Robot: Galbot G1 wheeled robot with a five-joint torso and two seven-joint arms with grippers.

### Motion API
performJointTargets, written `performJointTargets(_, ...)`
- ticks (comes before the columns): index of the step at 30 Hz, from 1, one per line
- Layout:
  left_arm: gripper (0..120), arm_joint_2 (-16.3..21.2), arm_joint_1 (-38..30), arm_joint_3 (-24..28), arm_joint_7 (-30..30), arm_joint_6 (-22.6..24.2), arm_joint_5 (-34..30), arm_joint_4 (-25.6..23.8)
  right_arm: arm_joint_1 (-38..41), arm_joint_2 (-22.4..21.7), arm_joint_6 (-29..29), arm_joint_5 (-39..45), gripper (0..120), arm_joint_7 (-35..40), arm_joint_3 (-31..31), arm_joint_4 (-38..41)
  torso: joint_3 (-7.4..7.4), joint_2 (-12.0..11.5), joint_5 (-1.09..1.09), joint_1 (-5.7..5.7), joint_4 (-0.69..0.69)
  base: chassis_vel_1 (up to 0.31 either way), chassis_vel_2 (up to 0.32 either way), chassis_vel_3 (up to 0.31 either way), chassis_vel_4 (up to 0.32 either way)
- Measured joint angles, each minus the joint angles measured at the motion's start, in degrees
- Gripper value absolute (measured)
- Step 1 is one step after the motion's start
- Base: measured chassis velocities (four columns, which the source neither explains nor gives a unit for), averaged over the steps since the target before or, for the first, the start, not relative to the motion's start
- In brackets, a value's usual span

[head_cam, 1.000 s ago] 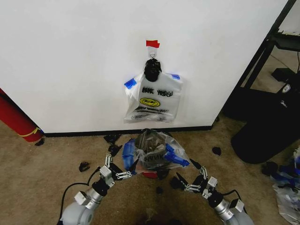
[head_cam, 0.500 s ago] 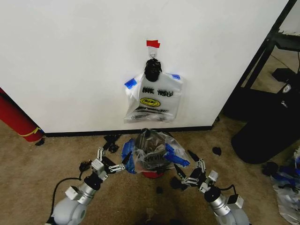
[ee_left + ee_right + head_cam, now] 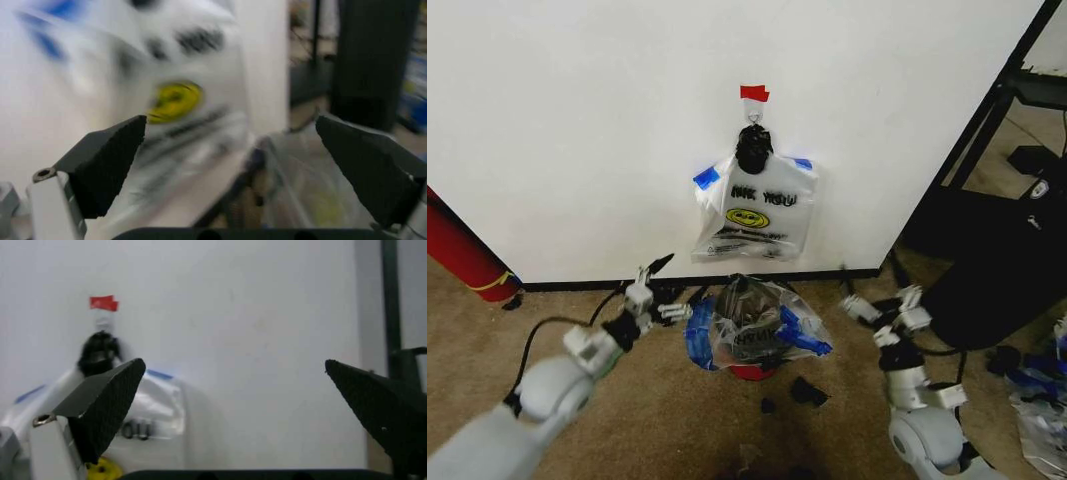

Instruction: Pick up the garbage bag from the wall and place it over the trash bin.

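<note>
Garbage bag (image 3: 757, 335) sits draped over the trash bin (image 3: 749, 370) below the wall (image 3: 577, 120); left pincer (image 3: 659, 290) and right pincer (image 3: 872, 295) gape wide, empty, alongside. Risk: loose plastic could slide off the rim

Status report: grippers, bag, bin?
Left gripper and right gripper open, flanking the trash bin. Garbage bag draped over bin. Bag bundle on wall.
</note>
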Motion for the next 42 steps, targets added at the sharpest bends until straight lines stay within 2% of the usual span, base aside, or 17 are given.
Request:
performJointTargets(3,100,-0.33,-7.88,6.47,1.1,2.57,-2.35,3.09,-1.05,0.0,-1.18,-1.75,100,0.5,1.36,1.15,0.0,0.0,0.01,0.0,0.0,0.0,0.0,0.0,0.0)
performJointTargets(4,100,-0.89,-11.87,9.5,1.7,4.82,-4.04,4.27,-1.43,0.02,-1.49,-2.81,100,0.5,1.95,1.44,0.0,0.0,0.01,0.0,0.0,0.0,0.0,0.0,0.0)
performJointTargets(5,100,-0.89,-11.87,9.5,1.7,4.82,-4.04,4.27,-1.43,0.02,-1.49,-2.81,100,0.5,1.95,1.44,0.0,0.0,0.01,0.0,0.0,0.0,0.0,0.0,0.0)
performJointTargets(8,100,-2.5,-18.91,15.98,1.92,8.94,-7.97,5.69,-1.85,0.35,-1.86,-4.21,100,0.38,2.97,1.77,0.0,0.0,0.02,0.0,0.01,0.0,0.0,0.0,0.0)
performJointTargets(10,100,-3.79,-23.32,20.12,1.69,13.99,-12.16,5.67,-2.12,0.78,-2.12,-4.63,100,0.36,3.18,2.02,0.0,0.0,0.03,0.0,0.01,0.0,0.0,0.0,0.0)
performJointTargets(12,100,-5.32,-26.7,23.0,0.68,18.88,-15.65,5.64,-2.31,1.14,-2.28,-4.81,100,0.37,3.18,2.09,0.0,0.0,0.03,0.0,0.02,0.0,0.0,0.0,0.0)
performJointTargets(13,100,-5.32,-26.7,23.0,0.68,18.88,-15.65,5.64,-2.31,1.14,-2.28,-4.81,100,0.37,3.18,2.09,0.0,0.0,0.03,0.0,0.02,0.0,0.0,0.0,0.0)
performJointTargets(16,100,-7.98,-30.93,26.09,-0.98,22.87,-17.14,7.61,-2.43,1.63,-2.31,-5.09,100,0.43,3.28,2.19,0.0,0.0,0.05,0.0,0.03,0.0,0.0,0.0,0.0)
performJointTargets(23,100,-13.36,-37.73,30.19,-2.54,24.92,-10.93,15.59,-3.31,1.92,-2.62,-5.35,100,0.55,3.75,3.15,0.0,0.01,0.03,0.0,0.01,0.0,0.0,0.0,0.0)
performJointTargets(27,100,-15.41,-40.84,33.0,0.19,26.01,-5.13,20.43,-4.38,2.26,-2.78,-5.64,100,0.56,4.46,4.12,0.0,0.01,0.03,0.0,0.02,0.0,0.0,0.0,0.0)
performJointTargets(30,100,-15.92,-41.74,34.09,1.79,26.6,-3.28,21.76,-4.73,2.45,-2.78,-5.76,100,0.59,4.63,4.39,-0.01,0.01,0.03,0.0,0.03,0.0,0.0,0.0,0.0)
performJointTargets(34,100,-18.27,-44.93,38.87,5.86,27.39,1.77,26.81,-6.41,3.59,-2.38,-6.38,100,1.02,4.98,5.75,-0.01,0.01,0.03,-0.01,0.02,0.0,0.0,0.0,0.0)
performJointTargets(42,99,-20.85,-48.02,44.07,8.81,28.35,4.71,30.73,-8.38,3.93,-1.54,-7.15,100,1.62,5.62,6.45,-0.01,0.01,0.03,-0.01,0.02,0.0,0.0,0.0,0.0)
